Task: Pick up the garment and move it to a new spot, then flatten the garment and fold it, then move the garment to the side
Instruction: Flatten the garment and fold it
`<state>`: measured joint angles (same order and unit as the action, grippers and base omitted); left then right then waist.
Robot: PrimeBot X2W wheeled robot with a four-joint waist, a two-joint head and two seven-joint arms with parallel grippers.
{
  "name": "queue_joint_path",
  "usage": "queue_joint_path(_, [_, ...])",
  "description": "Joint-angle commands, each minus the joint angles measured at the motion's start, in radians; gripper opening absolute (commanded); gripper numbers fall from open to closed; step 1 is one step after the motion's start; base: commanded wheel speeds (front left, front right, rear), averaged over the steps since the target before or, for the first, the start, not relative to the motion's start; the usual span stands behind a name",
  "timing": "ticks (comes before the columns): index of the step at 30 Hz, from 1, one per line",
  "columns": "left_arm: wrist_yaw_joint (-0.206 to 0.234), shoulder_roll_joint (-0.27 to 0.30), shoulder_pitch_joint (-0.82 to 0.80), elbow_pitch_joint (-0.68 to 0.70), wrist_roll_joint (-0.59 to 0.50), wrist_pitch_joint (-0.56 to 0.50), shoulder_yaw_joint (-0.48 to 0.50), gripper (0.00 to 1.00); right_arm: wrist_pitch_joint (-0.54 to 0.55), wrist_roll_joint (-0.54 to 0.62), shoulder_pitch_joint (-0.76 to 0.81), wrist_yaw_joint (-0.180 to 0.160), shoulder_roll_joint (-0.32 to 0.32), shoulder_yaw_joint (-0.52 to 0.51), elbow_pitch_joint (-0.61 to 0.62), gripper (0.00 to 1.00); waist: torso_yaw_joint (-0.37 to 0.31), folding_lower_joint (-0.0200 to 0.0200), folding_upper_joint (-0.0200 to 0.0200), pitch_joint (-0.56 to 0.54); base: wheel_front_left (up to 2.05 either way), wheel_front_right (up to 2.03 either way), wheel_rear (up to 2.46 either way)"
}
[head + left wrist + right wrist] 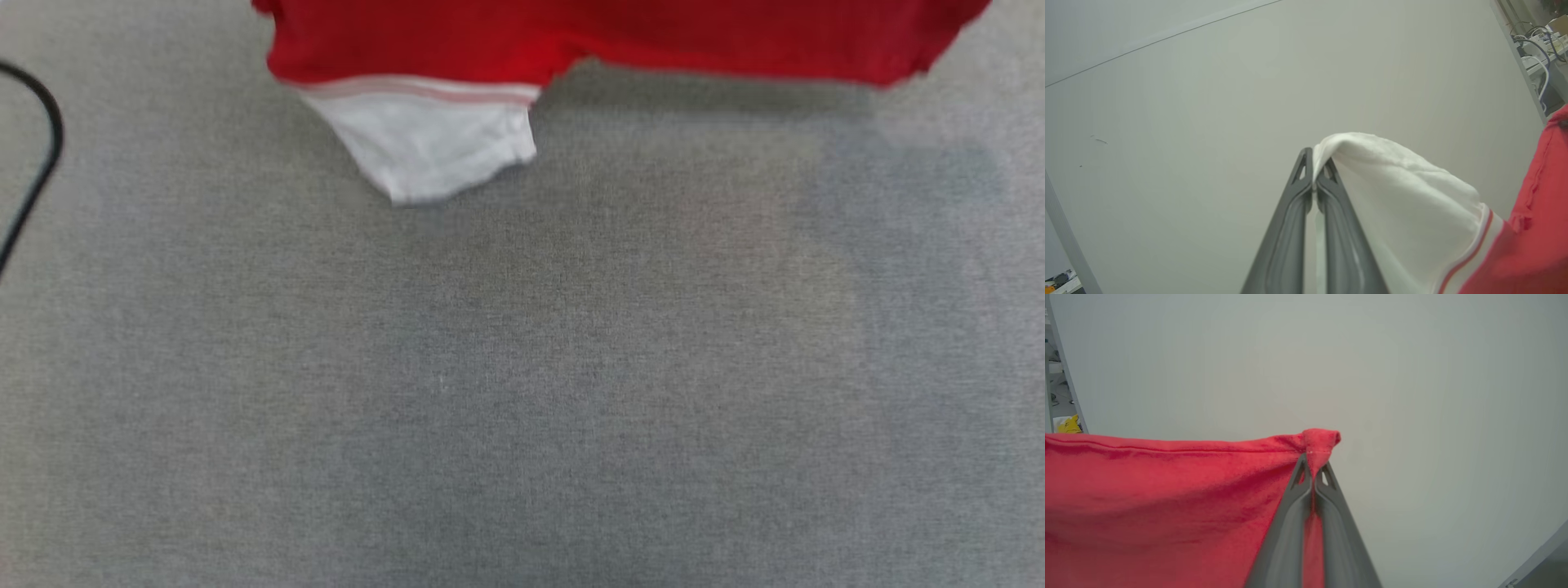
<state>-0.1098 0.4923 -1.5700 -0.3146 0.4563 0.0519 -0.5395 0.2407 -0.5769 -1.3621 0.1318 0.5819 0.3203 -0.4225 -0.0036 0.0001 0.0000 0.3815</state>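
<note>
The garment [588, 37] hangs in the air across the top of the head view, red cloth with a white sleeve [433, 143] dangling below it over the grey table. In the left wrist view my left gripper [1314, 167] is shut on the white sleeve [1404, 204], with red cloth [1539, 228] trailing to the right. In the right wrist view my right gripper [1314, 469] is shut on a red corner of the garment [1167, 498], which stretches away to the left. Both wrists face a pale wall.
A grey cloth-covered table [522, 367] spreads below the garment. A black cable [41, 163] curves at its left edge. A shelf with cables and boxes [1539, 45] stands at the left wrist view's far right, and a yellow object [1069, 425] at the right wrist view's left.
</note>
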Motion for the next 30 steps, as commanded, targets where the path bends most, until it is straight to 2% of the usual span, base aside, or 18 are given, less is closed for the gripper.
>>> queue_joint_path(1, [-0.005,-0.012,-0.059,-0.025,-0.01,-0.003,-0.002,0.0,-0.007,0.017,-0.053,-0.001,-0.011,0.005,-0.023,0.0,-0.005,-0.0001,0.0,0.1,0.0,0.0,0.0])
queue_joint_path(7, [-0.012,-0.039,-0.263,-0.123,-0.03,0.016,-0.008,0.0,-0.075,0.084,-0.292,-0.001,-0.041,0.032,-0.157,0.0,-0.006,-0.0001,0.0,0.159,0.0,0.0,0.0])
queue_joint_path(15, [-0.008,-0.038,-0.31,-0.142,-0.028,0.019,-0.009,0.0,-0.149,0.094,-0.422,-0.001,-0.064,0.075,-0.293,0.0,-0.005,-0.0001,0.0,0.183,0.0,0.0,0.0])
queue_joint_path(26, [-0.017,0.013,-0.178,-0.156,0.026,0.057,-0.049,0.0,-0.231,0.021,-0.34,-0.001,-0.084,0.225,-0.41,0.0,-0.005,-0.0001,0.0,0.207,0.0,0.0,0.0])
queue_joint_path(28, [-0.018,0.034,-0.131,-0.146,0.037,0.065,-0.061,0.0,-0.255,0.0,-0.305,-0.001,-0.094,0.254,-0.415,0.0,-0.008,-0.0001,0.0,0.2,0.0,0.0,0.0])
queue_joint_path(29, [-0.019,0.069,-0.031,-0.114,0.054,0.086,-0.078,0.0,-0.289,-0.035,-0.225,-0.001,-0.087,0.32,-0.402,0.0,-0.003,-0.0001,0.0,0.179,0.0,0.0,0.0])
queue_joint_path(30, [-0.018,0.078,0.0,-0.104,0.062,0.09,-0.079,0.0,-0.297,-0.047,-0.199,-0.001,-0.083,0.338,-0.394,0.0,-0.005,-0.0001,0.0,0.171,0.0,0.0,0.0])
